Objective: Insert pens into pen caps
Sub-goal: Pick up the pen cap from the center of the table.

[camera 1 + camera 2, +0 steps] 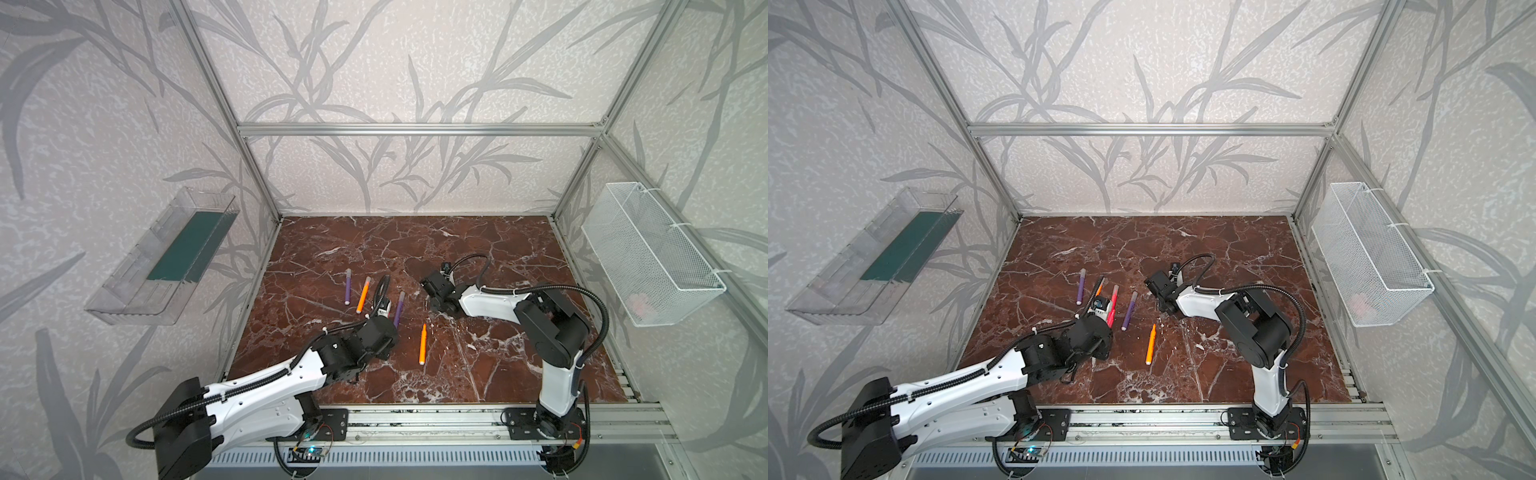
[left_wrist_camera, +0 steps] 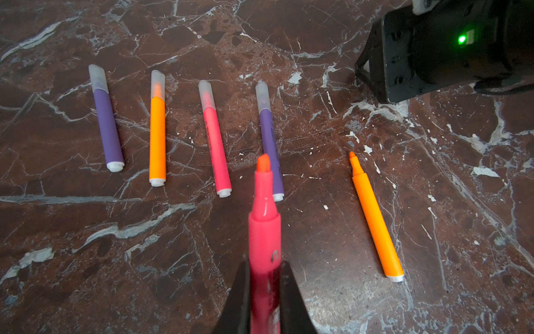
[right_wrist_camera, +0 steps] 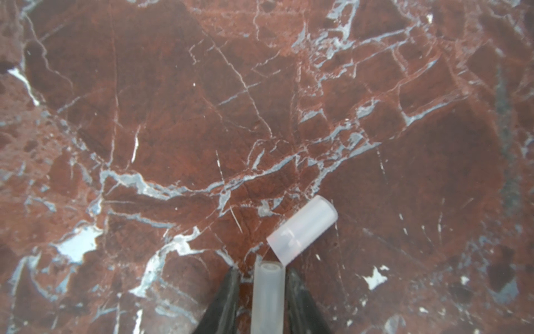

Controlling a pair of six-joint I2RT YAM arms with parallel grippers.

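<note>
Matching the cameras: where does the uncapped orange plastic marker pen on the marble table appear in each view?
In a top view: uncapped orange marker pen, centre, toward the front.
In a top view: likewise.
Left wrist, apart from the capped row.
Right wrist: absent.
Landmark: capped purple pen beside it.

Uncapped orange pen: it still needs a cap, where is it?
In a top view the uncapped orange pen lies on the table, alone, just right of the nearer capped purple pen.
</note>
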